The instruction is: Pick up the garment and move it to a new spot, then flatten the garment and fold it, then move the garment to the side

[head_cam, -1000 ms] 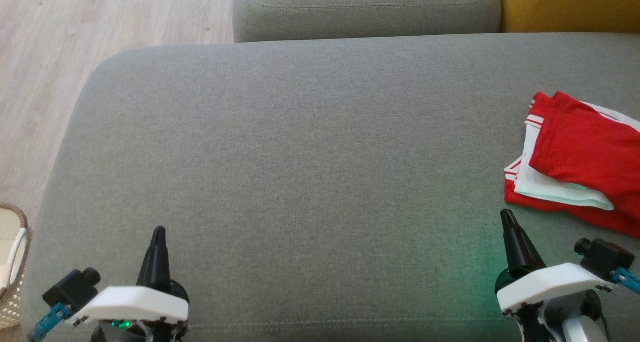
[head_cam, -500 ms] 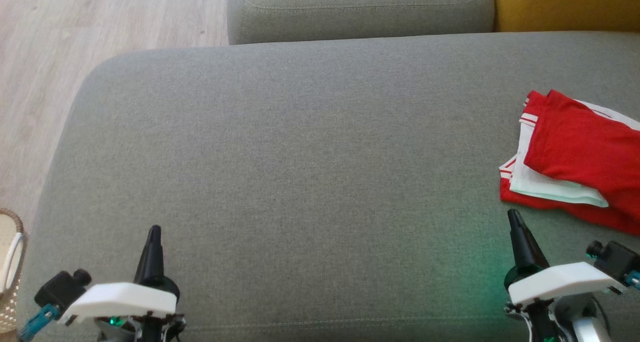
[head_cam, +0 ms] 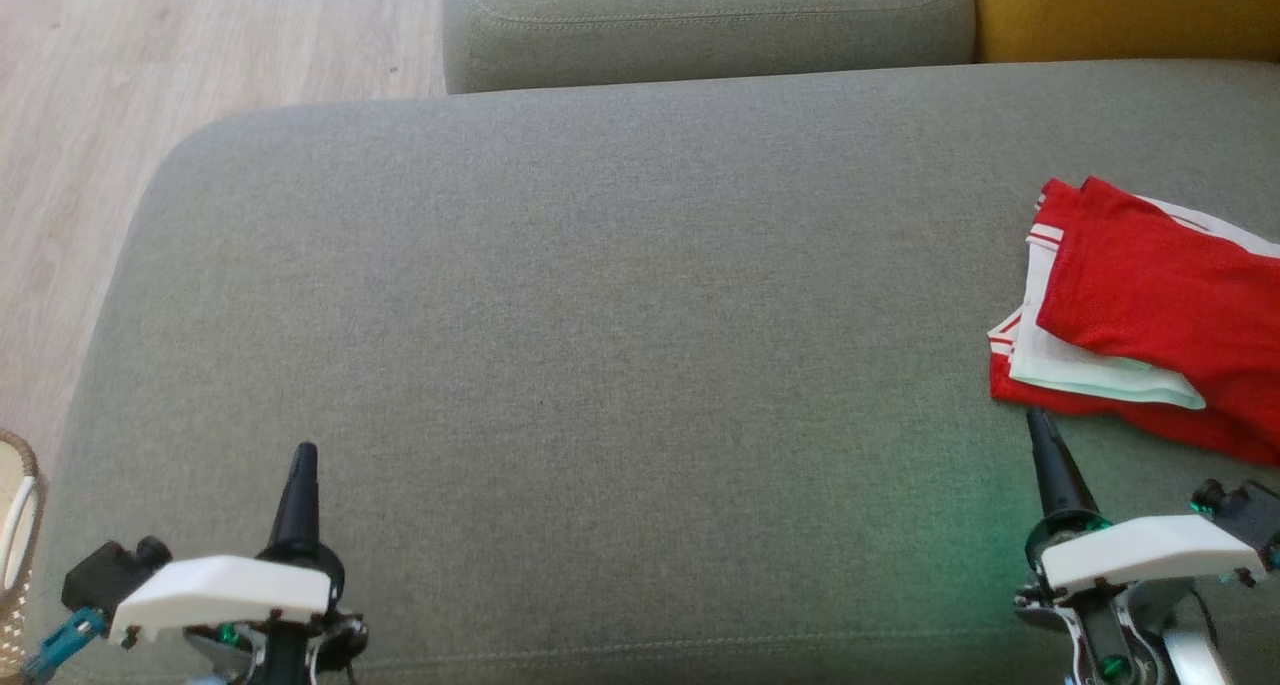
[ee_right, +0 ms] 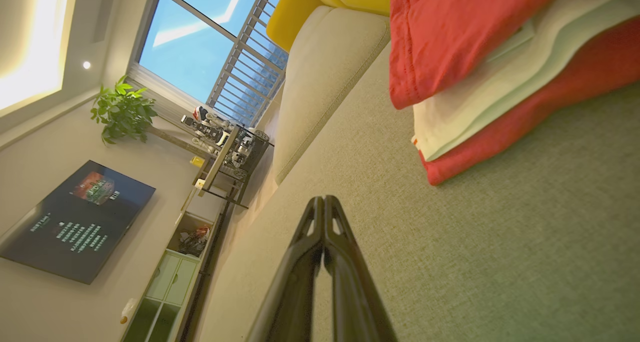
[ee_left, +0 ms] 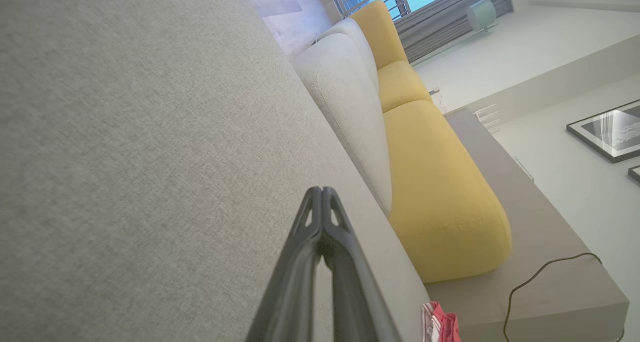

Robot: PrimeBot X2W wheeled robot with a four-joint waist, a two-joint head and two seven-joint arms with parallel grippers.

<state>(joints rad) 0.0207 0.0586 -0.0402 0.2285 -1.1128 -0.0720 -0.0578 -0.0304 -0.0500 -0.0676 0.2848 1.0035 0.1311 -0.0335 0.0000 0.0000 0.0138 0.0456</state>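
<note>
The garment (head_cam: pixel 1150 315), red with white layers and striped trim, lies folded at the right edge of the grey sofa seat (head_cam: pixel 600 315). It appears large at the upper right of the right wrist view (ee_right: pixel 500 47), and as a small red scrap (ee_left: pixel 440 327) at the bottom of the left wrist view. My right gripper (head_cam: pixel 1040 427) is shut, its tip just in front of the garment's near edge and not touching it. Far across the cushion at the lower left, my left gripper (head_cam: pixel 303 457) is shut and holds nothing.
A grey back cushion (head_cam: pixel 700 20) and a yellow cushion (head_cam: pixel 1120 10) line the far side. Wooden floor (head_cam: pixel 150 55) lies to the left. A woven basket (head_cam: pixel 15 525) stands at the lower left edge. The seat's front seam runs along the bottom.
The whole picture has shifted left and slightly up, so the camera has moved. Both grippers sit slightly higher in the view and stay shut. The garment has not been touched.
</note>
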